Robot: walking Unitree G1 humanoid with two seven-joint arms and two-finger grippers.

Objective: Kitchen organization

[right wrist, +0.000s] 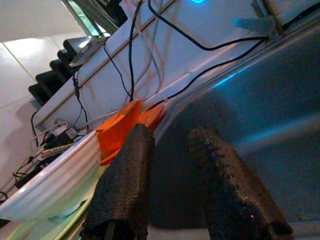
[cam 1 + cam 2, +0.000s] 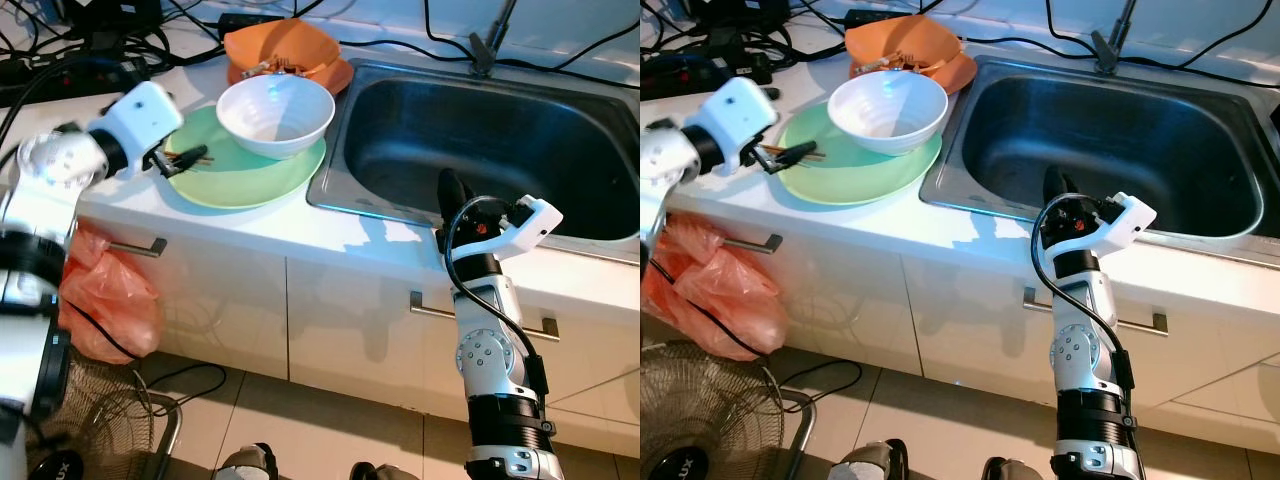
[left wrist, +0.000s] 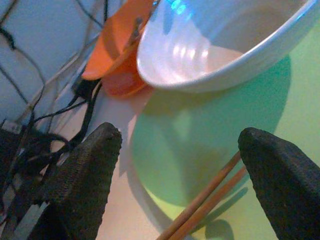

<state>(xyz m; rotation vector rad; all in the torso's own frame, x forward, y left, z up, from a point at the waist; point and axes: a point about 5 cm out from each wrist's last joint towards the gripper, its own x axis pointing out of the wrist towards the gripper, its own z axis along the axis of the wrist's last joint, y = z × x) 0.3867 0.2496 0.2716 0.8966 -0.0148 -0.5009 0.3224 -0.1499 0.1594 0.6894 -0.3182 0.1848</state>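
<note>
From my seat I see a white countertop [image 2: 260, 225] crowded at its back edge with black cables [image 2: 90, 40] and power strips, which hem in the dishes from behind. A white glossy bowl [image 2: 275, 113] sits on a flat pale-green plate [image 2: 245, 170], and just behind them lie orange plastic dishes [image 2: 285, 52] with something thin resting inside. A pair of brown wooden chopsticks [image 2: 185, 158] lies on the plate's near-left rim, right where my left gripper [image 2: 165, 163] is; in the left wrist view its textured black fingers [image 3: 85, 170] are spread wide, one to each side of the chopsticks [image 3: 205, 202] with nothing clamped. The bowl stands close beyond them. My right gripper [image 2: 452, 190] hangs over the front edge of the brushed steel sink [image 2: 480, 140], its fingers [image 1: 125, 190] a small gap apart and empty. Below the counter are white cabinet doors [image 2: 330, 320] with slim metal bar handles, an orange-pink plastic bag [image 2: 105, 300] hanging at the left, and a wire fan guard [image 2: 90, 420] on the tiled floor. I can read no labels or writing anywhere except the letters UX on the fan's hub.
</note>
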